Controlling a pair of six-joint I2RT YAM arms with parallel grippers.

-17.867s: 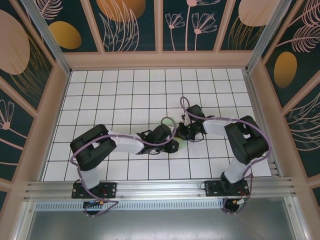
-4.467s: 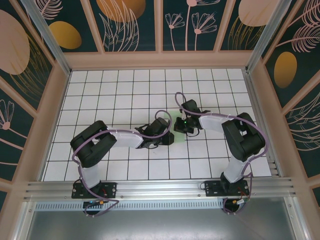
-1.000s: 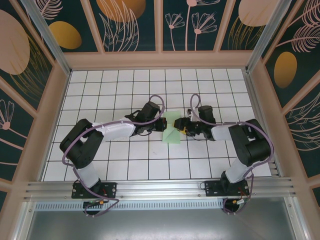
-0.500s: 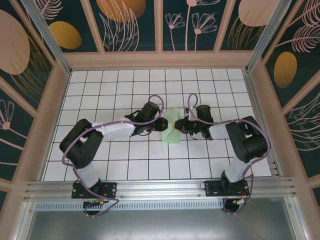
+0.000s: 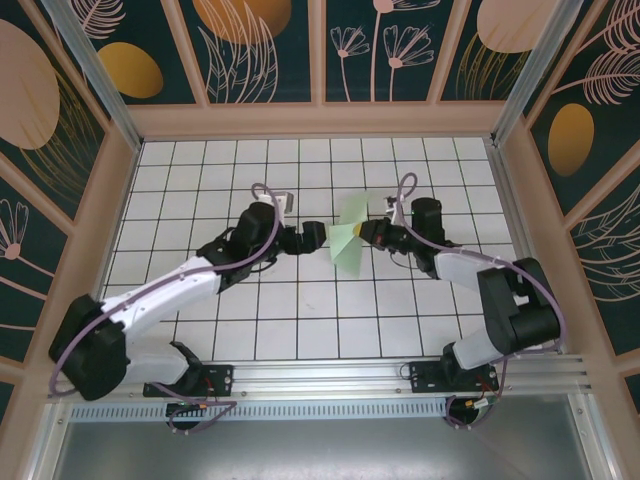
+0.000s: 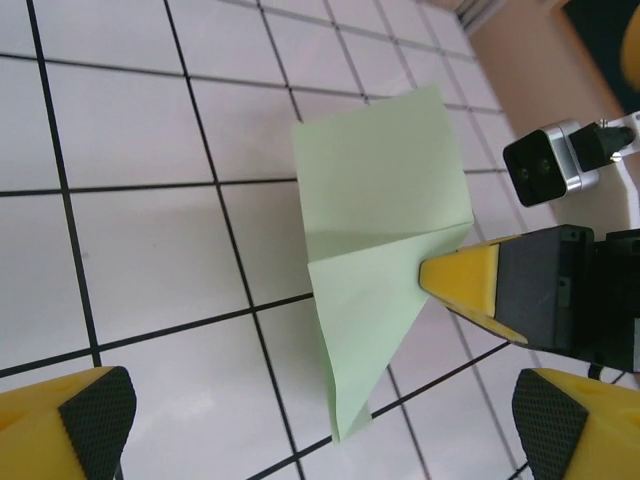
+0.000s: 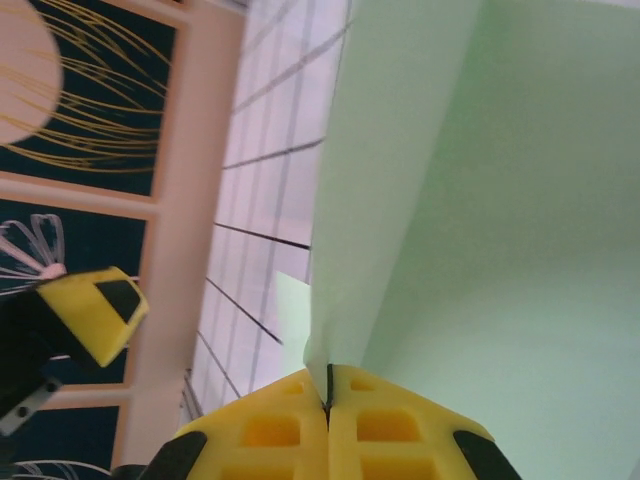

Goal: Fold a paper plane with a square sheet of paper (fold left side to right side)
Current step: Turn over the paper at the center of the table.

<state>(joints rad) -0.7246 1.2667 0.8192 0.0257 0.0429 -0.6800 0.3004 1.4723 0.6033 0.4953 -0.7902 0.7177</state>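
The square sheet of paper [image 5: 350,243] is pale green, creased and folded, with a pointed end toward the near side. My right gripper [image 5: 372,232] is shut on its right edge, and its yellow fingertips [image 7: 328,395] meet on the paper [image 7: 480,200], holding it partly off the grid table. In the left wrist view the paper [image 6: 385,210] is pinched by the right arm's yellow finger [image 6: 465,280]. My left gripper [image 5: 311,238] stands open just left of the paper. It is apart from the sheet, with nothing between its fingers [image 6: 320,425].
The white grid table [image 5: 250,180] is walled by wooden frames [image 5: 320,120] at the back and both sides. An aluminium rail [image 5: 320,375] runs along the near edge. The left arm stretches diagonally from the near left corner.
My left gripper has opened, let go of the paper and drawn back to the left. My right gripper has shut on the paper's right edge and raised it a little.
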